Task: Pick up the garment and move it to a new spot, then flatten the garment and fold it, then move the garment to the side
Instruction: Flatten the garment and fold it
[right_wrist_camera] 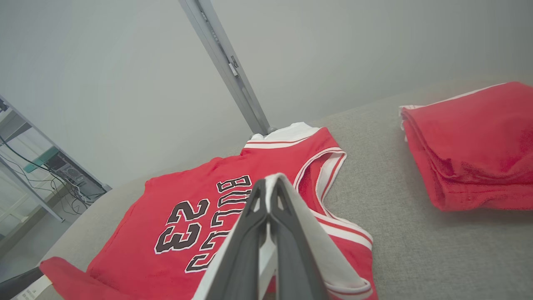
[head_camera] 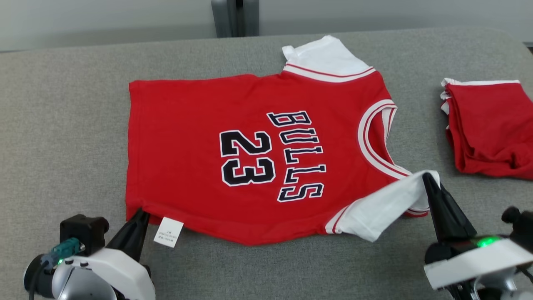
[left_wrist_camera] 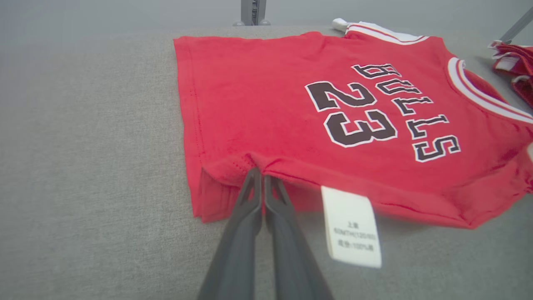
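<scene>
A red jersey (head_camera: 187, 116) lies flat on the grey desk (head_camera: 62, 125); my left gripper (head_camera: 140, 213) is clenched on its hem (head_camera: 200, 227), my right gripper (head_camera: 428, 178) on its white sleeve (head_camera: 383, 208), probably to fold it.

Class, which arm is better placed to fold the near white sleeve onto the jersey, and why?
Right: the right gripper is shut on that white sleeve, while the left gripper pinches the hem of the jersey beside the label.

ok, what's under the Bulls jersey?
The grey cloth surface shows all round the jersey; directly beneath it is covered. A white care tag sticks out at the near hem.
</scene>
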